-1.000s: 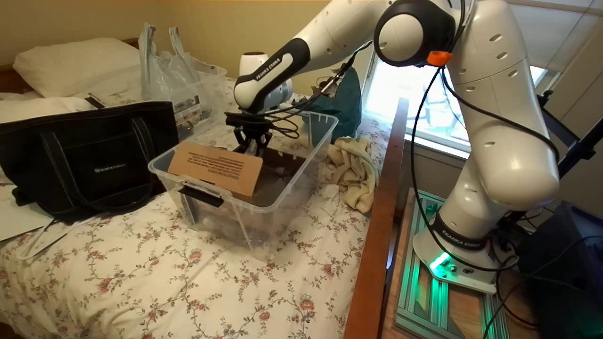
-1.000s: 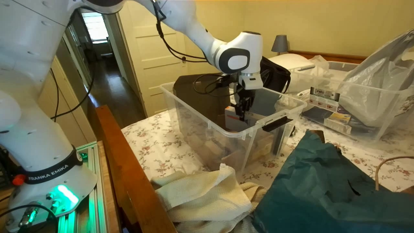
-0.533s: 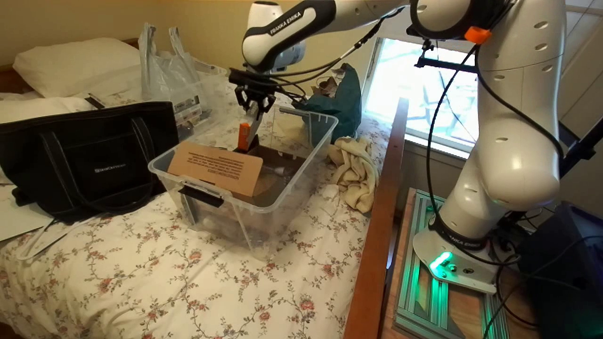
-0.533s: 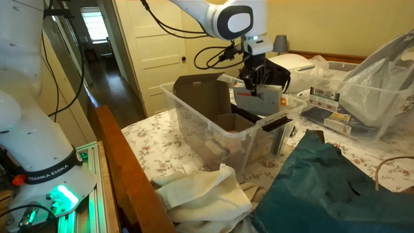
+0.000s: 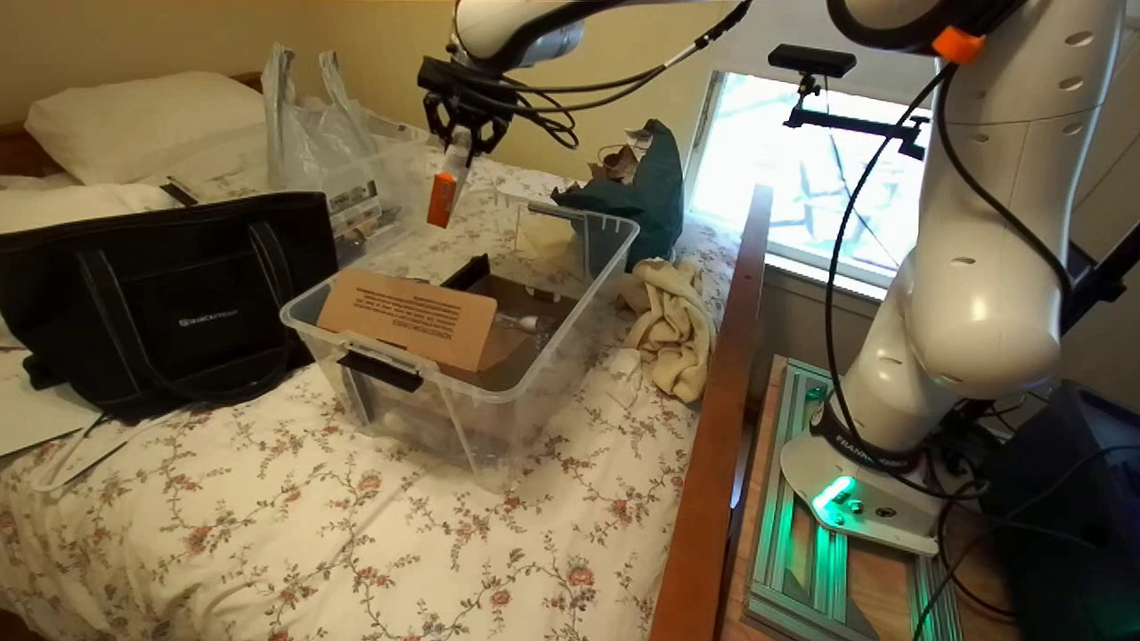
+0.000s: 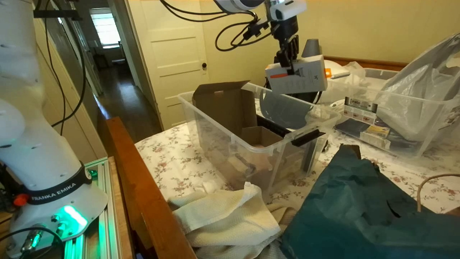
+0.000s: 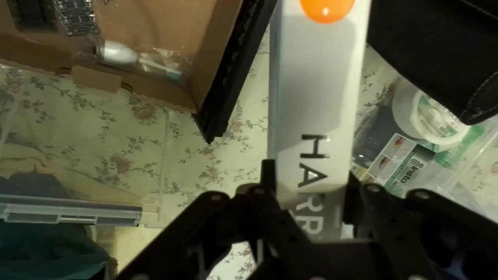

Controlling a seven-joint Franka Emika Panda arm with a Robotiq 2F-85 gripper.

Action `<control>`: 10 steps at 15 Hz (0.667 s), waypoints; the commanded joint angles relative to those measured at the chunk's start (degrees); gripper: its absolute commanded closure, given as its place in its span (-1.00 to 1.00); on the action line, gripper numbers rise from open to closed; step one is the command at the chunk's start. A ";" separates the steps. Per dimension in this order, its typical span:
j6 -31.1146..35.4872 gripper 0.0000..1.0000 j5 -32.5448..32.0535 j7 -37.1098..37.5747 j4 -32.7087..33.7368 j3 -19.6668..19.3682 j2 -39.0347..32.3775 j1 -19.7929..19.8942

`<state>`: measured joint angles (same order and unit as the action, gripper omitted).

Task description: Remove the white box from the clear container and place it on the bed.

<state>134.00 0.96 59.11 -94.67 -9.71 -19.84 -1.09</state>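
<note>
The white box (image 6: 302, 80) hangs in the air, shut between the fingers of my gripper (image 6: 288, 66). In the wrist view, its long narrow side (image 7: 317, 97) with dark lettering and an orange spot runs between my fingertips (image 7: 309, 182). In an exterior view, its orange end (image 5: 442, 200) points down and outward, so the box is tilted. The clear container (image 5: 419, 423) stands on the bed (image 5: 445, 552), and it also shows in an exterior view (image 6: 222, 158). The white box is above the container's rim, near its far side; its exact sideways offset is hard to tell.
A tan cardboard box (image 5: 405, 316) with an open flap is in the container. A black bag (image 5: 178, 303), a second clear bin (image 6: 399, 144) with a plastic bag (image 6: 420, 90), a teal bag (image 6: 345, 208), a cloth (image 6: 230, 219) and a wooden rail (image 6: 143, 194) surround it.
My gripper has risen out of the clear container with the white box in it. The box was low inside the container a second ago and is now above the rim.
</note>
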 commanded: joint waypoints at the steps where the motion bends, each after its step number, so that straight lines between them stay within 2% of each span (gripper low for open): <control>1: -1.23 0.75 0.05 0.10 6.57 1.38 -3.09 0.19; 10: -6.26 0.75 -0.73 1.19 25.87 1.77 -17.66 -1.45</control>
<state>131.36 0.95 59.13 -78.58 -8.13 -31.24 -2.12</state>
